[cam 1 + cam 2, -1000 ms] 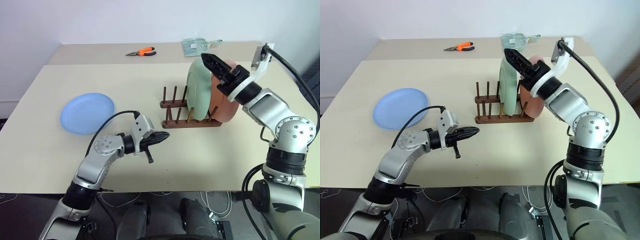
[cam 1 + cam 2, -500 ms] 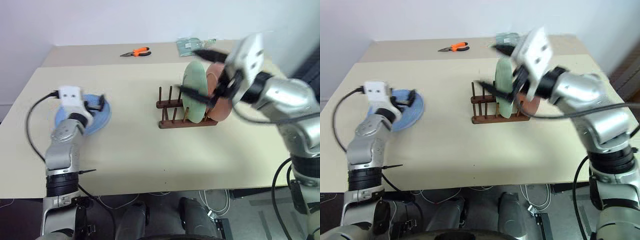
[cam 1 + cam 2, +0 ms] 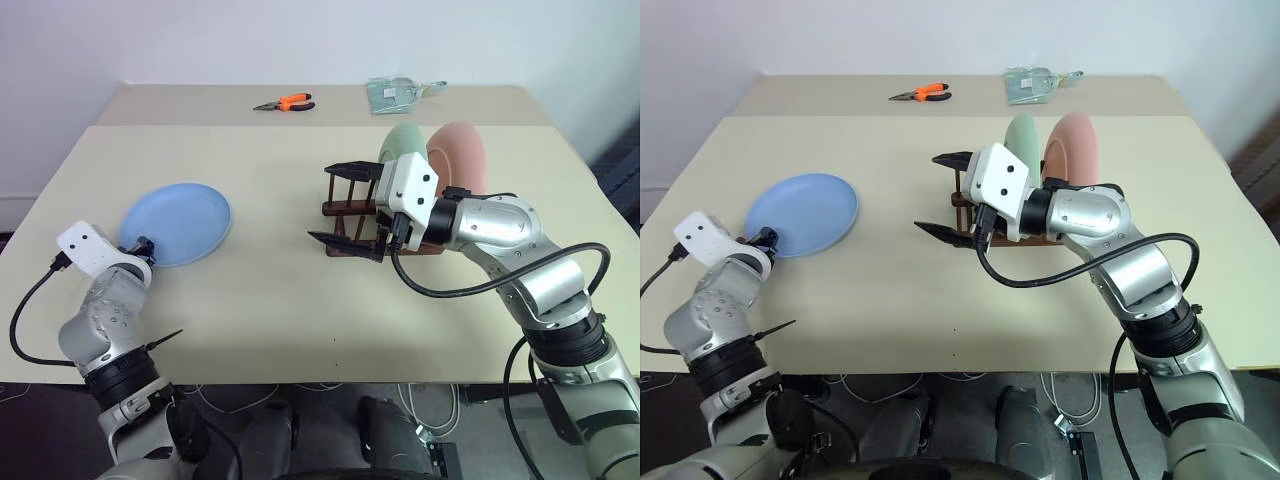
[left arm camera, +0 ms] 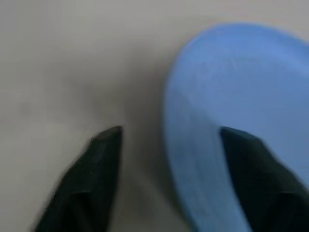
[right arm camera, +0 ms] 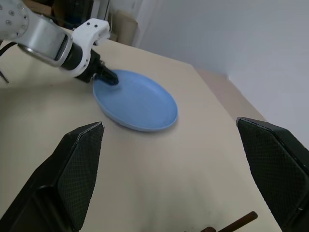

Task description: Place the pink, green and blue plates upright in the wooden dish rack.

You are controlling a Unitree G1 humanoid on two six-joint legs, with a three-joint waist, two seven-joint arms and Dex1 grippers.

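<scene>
Left claw (image 4: 166, 159) straddled blue plate (image 3: 176, 223) rim at frame left, unclenched, to grasp; right claw (image 3: 345, 205) released, empty.

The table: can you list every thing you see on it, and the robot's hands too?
Blue plate: one, light blue, flat on the table's left side.
Green plate: one, pale green, upright in the rack.
Pink plate: one, pink, upright in the rack, right of the green.
Rack: one, dark brown wood, table middle.
Pliers: one, orange handles, far edge.
Clear dustpan: one, far edge.
Table: one, beige.
Left hand: black fingers astride the blue plate's rim.
Right hand: open, before the rack.
</scene>
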